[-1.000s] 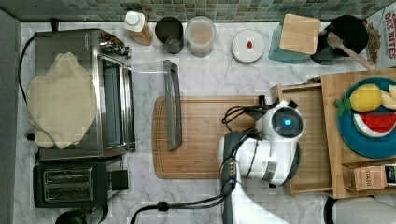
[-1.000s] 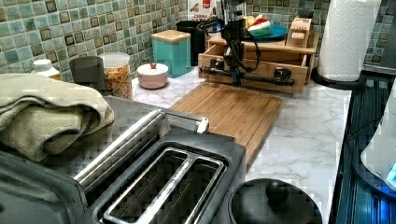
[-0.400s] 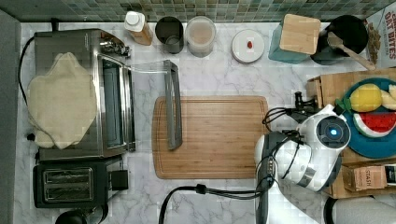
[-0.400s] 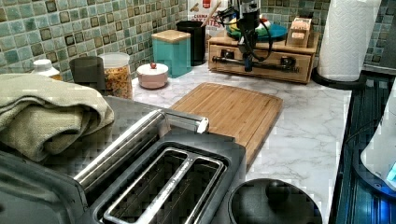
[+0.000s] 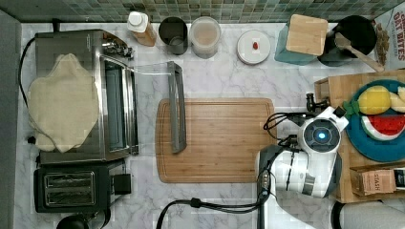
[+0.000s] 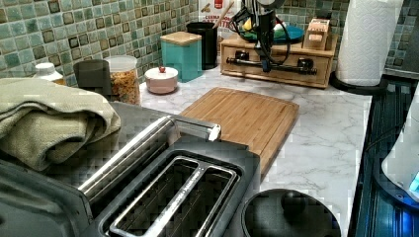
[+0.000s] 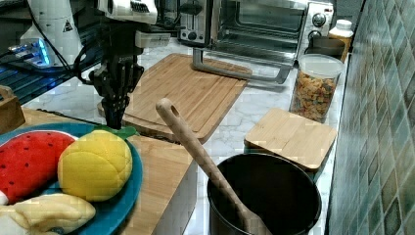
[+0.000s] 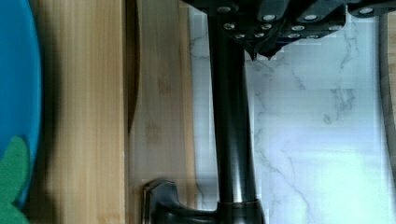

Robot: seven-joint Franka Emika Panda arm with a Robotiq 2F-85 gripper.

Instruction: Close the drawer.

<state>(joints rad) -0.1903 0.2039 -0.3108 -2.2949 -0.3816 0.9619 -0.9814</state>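
Light-wood drawer (image 6: 276, 66) nearly flush; finish with a straight, gentle push on the dark handle (image 8: 232, 121). Gripper (image 6: 265, 63) at handle, finger state unclear.

gripper (image 8: 262, 44): dark, w/ screws along frame edge; finger state unclear
handle bar (image 8: 231, 126): dark round rod, runs along drawer front, passes under gripper body
handle mount (image 8: 163, 205): dark bracket, joins bar to wood
drawer (image 8: 161, 93): light wood front strip, narrow dark gap vs. wood box beside it
box top (image 8: 79, 112): light wood, blurred
plate (image 8: 16, 84): blue, on box top; green bit at its edge
counter (image 8: 317, 140): white marble, grey veins, beyond bar
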